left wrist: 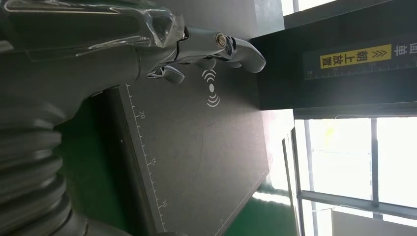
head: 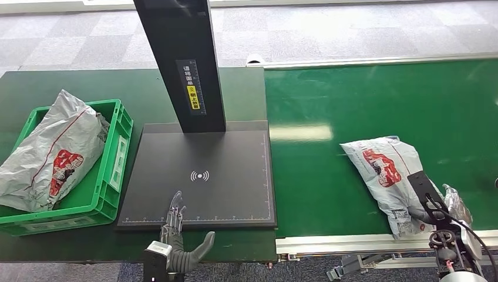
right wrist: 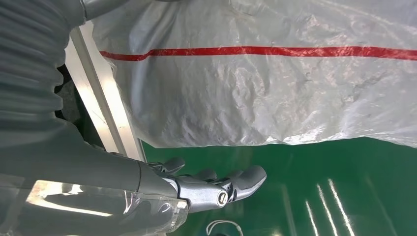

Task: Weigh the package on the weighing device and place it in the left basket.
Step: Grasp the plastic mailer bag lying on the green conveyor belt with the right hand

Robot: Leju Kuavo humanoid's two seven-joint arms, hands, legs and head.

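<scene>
Looking down from the head view, you see a dark green worktop [head: 53,88] on the left joined to a brighter green conveyor belt [head: 364,100] on the right. In the middle sits the weighing device [head: 199,176], a flat black square platform with a white wireless symbol at its centre, ruler marks along its edges and a tall black post rising from its far side. To its left, just beside the platform, a green basket [head: 114,170] holds a grey plastic mail bag [head: 53,153] with red print, leaning over the basket's far rim. Your task package [head: 387,176], a similar grey bag with a red stripe and red print, lies on the belt well to the right of the scale, near the belt's front edge. Your right robot hand [right wrist: 216,189] sits at the near corner of that package; in the right wrist view its fingers are loosely extended and hold nothing, lying just beside the bag's crinkled edge over the belt. Your left robot hand [head: 179,244] hovers at the front edge of the scale, fingers spread and stretched forward over the platform's rim, thumb angled out to the side, holding nothing.
</scene>
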